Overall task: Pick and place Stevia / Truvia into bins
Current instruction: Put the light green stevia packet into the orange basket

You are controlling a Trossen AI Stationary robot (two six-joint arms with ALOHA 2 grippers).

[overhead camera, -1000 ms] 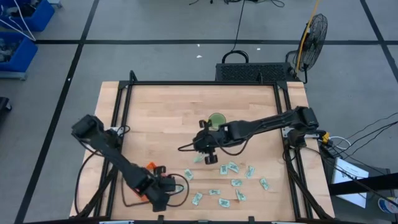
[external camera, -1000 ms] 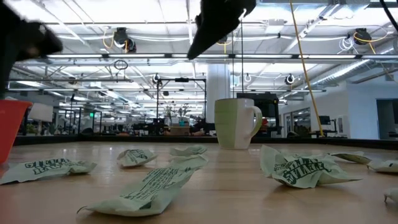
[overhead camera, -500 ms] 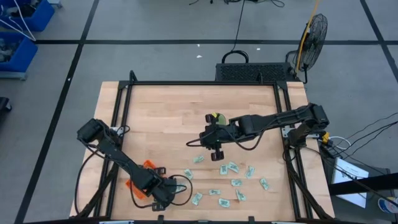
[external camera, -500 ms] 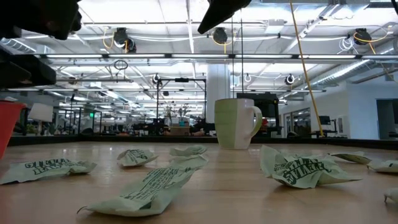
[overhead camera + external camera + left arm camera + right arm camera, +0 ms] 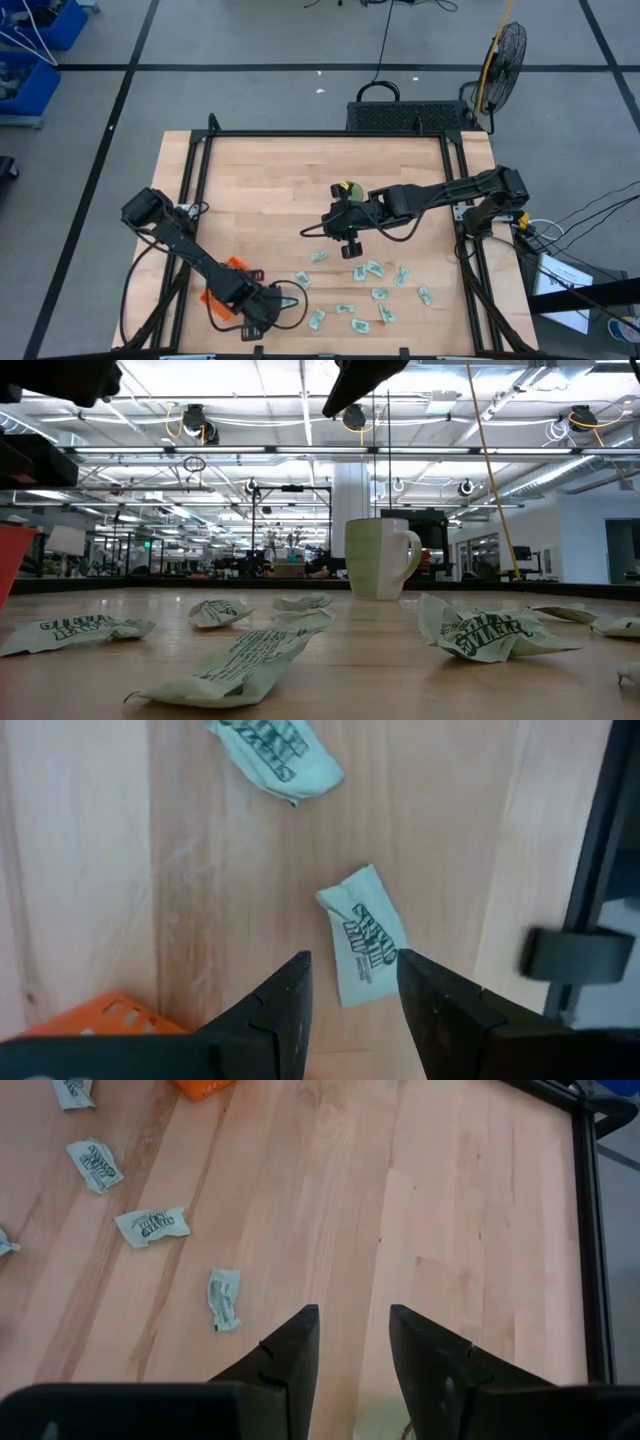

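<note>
Orange basket (image 5: 222, 283) sits mostly hidden under the left pincer (image 5: 262, 312).

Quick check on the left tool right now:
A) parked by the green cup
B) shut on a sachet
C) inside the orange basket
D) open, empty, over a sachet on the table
D: in the left wrist view the left tool is open with nothing between its fingers, above a small white green-printed paper sachet lying on the wooden table, beside the shallow orange mesh plastic basket.
</note>
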